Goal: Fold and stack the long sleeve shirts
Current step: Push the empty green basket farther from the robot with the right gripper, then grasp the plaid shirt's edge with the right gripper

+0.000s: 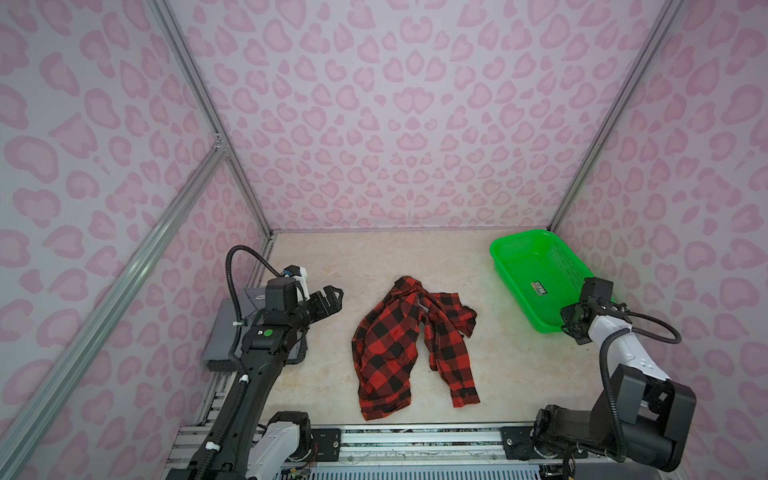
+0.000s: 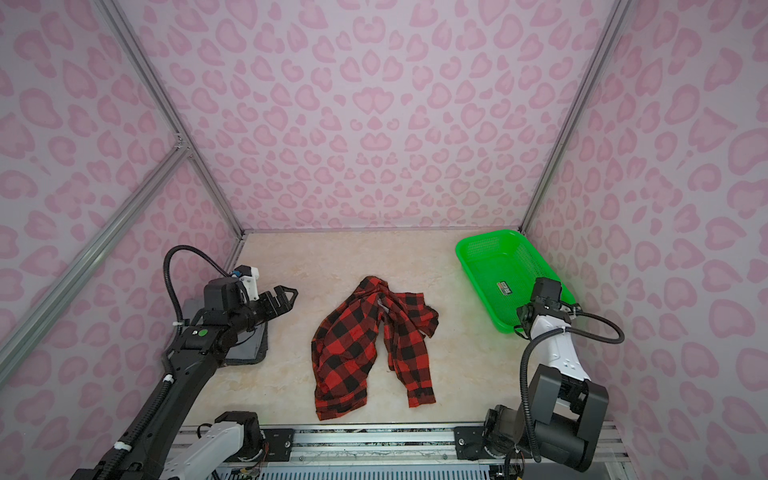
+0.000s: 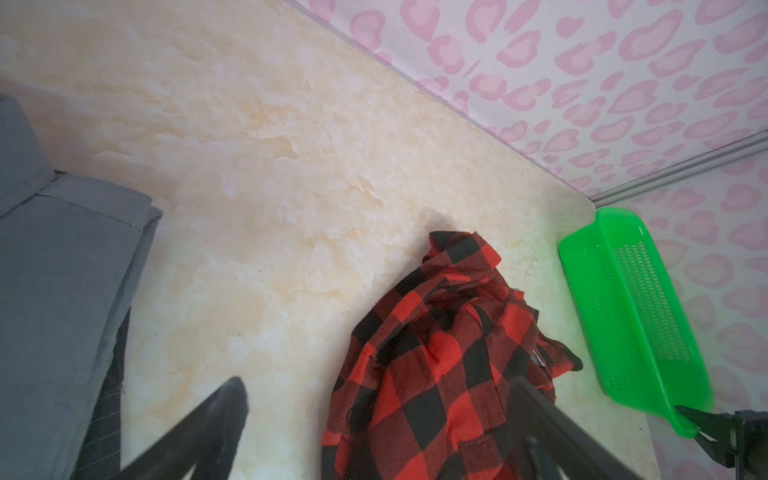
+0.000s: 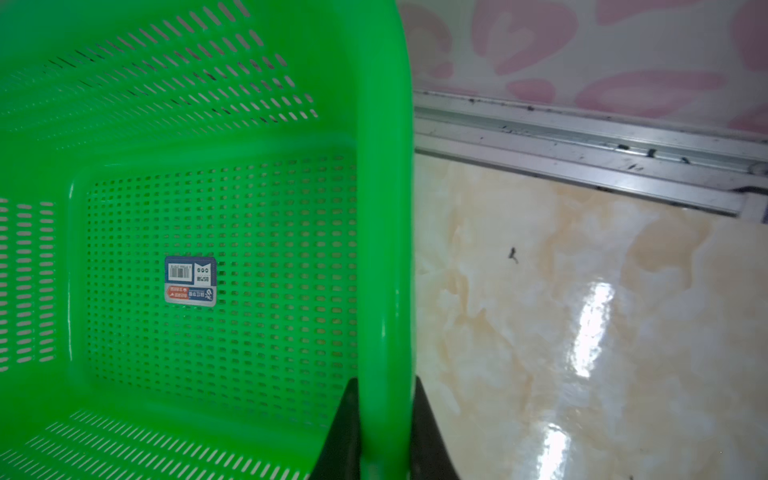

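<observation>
A red-and-black checked long sleeve shirt lies crumpled in the middle of the table. A plain grey shirt lies flat at the left, partly hidden under my left arm. My left gripper hangs open above the table between the two shirts, with nothing in it. My right gripper is shut on the rim of the green basket at its near right corner.
The green perforated basket stands at the back right against the wall, with only a sticker on its floor. Pink patterned walls close in the back and both sides. A metal rail runs along the front.
</observation>
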Controlling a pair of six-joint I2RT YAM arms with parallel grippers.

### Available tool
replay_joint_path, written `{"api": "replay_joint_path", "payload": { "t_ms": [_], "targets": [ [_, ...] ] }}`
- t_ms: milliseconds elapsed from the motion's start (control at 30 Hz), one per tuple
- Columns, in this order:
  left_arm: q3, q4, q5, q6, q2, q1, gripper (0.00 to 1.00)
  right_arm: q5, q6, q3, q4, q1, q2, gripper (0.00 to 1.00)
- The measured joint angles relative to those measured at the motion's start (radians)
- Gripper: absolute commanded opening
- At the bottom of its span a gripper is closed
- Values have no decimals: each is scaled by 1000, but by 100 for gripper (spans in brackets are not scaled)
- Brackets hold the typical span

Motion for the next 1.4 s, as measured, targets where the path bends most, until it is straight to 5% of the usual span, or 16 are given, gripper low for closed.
{"api": "replay_joint_path", "payload": {
  "t_ms": [200,533,800,967,1233,1400],
  "targets": [
    [3,-2,16,1,11,-8,99,-11,39,12,16,-40,2,6],
    [11,-9,23,11,21,-10,98,-81,74,154,76,-24,218,12],
    [14,-10,25,14,32,-10,98,-71,134,212,100,41,266,45],
    [14,-15,26,21,31,-10,98,-61,140,139,115,91,129,66],
    [20,-69,29,42,-16,-20,98,-27,75,32,84,324,-156,69],
    [-3,-105,-5,56,-82,-23,98,-49,-11,-3,103,653,-220,67]
  ]
}}
